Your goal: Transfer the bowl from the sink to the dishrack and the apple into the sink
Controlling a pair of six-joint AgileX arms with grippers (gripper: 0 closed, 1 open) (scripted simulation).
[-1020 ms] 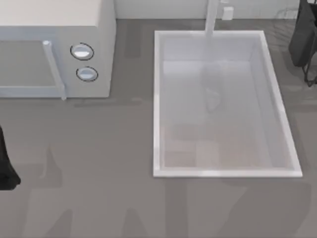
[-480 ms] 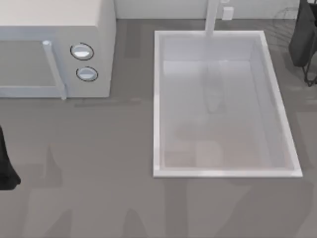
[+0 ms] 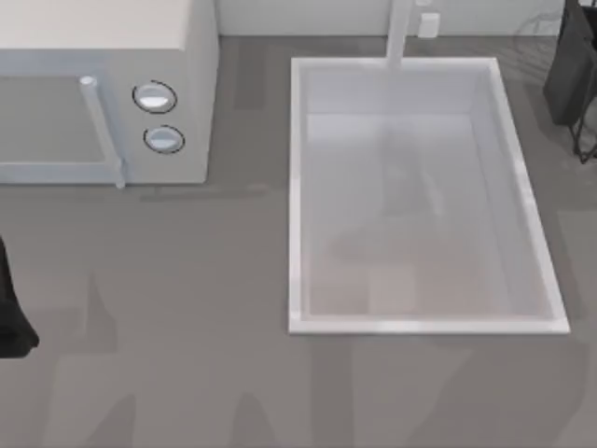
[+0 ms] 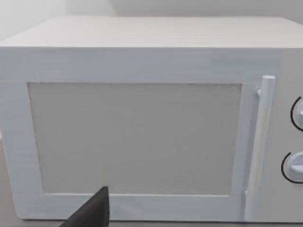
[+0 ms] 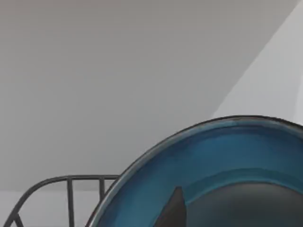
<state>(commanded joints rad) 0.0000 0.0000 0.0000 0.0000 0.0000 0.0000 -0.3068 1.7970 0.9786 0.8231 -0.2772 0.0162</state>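
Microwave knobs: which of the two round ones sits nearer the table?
The lower round white knob. It sits beneath the upper knob on the boxy white microwave, beside the white bar handle.

microwave [image 3: 103,103]: white box, directly ahead of the left gripper in its wrist view, door shut
door handle [image 4: 259,142]: upright white bar beside the grey window, at the door's knob side
knobs [image 3: 155,97]: two round dials, one above the other, past the handle
dish rack [image 5: 61,189]: dark wire frame, close under the right gripper in its wrist view
surface [image 3: 187,327]: plain grey, streaked with soft shadows
wall [image 5: 118,71]: pale grey, behind the rack
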